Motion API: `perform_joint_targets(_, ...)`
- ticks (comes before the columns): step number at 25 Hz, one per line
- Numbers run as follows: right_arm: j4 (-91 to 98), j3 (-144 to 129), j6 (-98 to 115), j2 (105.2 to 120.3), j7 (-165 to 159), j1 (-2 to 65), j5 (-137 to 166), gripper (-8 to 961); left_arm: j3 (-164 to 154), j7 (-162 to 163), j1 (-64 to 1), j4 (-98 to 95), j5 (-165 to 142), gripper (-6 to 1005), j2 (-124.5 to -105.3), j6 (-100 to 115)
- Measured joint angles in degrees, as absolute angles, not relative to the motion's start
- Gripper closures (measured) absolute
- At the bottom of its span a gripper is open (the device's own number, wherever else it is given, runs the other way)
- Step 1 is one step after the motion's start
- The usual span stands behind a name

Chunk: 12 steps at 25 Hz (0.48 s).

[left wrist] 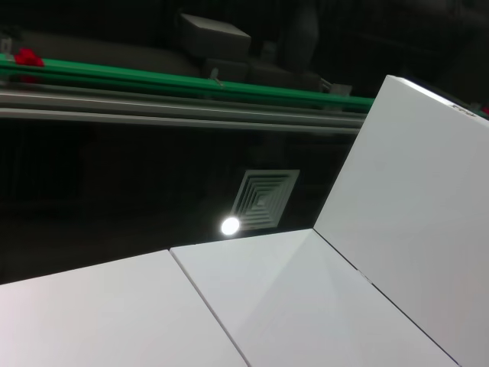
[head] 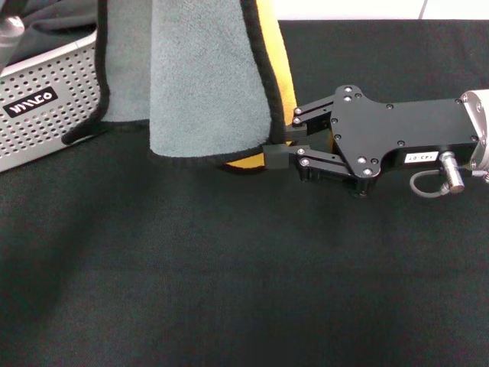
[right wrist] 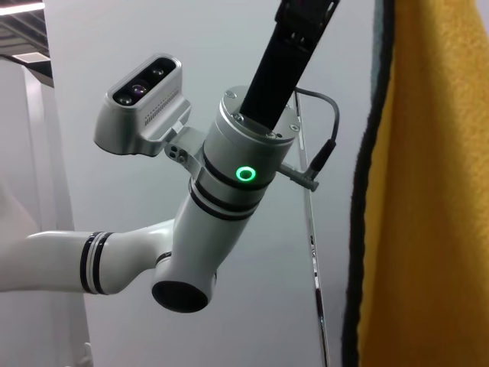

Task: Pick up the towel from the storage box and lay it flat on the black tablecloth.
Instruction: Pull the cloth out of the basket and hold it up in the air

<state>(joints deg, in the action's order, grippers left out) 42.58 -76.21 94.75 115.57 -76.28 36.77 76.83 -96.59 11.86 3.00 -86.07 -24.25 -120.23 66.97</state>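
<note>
Yellow towel [right wrist: 428, 191] reverse at right edge of right wrist view

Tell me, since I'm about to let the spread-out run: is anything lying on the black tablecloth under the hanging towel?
Nothing visible. The towel hangs with the right gripper at its lower edge, above bare black tablecloth; the storage box sits off to the left.

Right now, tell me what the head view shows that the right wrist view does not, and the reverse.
Head view only: the storage box, the black tablecloth, the towel's grey-green face, and the right gripper at its lower edge. Right wrist view only: the left arm's wrist with a lit green ring and its camera. Both: the hanging towel's yellow side and black edging.
</note>
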Motion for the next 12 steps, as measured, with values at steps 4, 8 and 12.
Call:
perform_joint_targets(4, 42.84, -76.33, 94.78, 115.57, -75.66, 36.74, 76.90, 778, -96.61, 11.86, 3.00, -85.95, -24.25, 987, -120.24, 66.97)
perform_joint_targets(8, 42.87, -76.13, 94.69, 115.71, -75.03, 36.73, 76.90, 823, -97.00, 11.86, 3.05, -85.74, -24.25, 987, -120.24, 66.99)
perform_joint_targets(12, 42.89, -76.11, 94.74, 115.75, -74.61, 36.73, 76.90, 863, -97.13, 11.86, 3.08, -85.70, -23.88, 987, -120.24, 67.11)
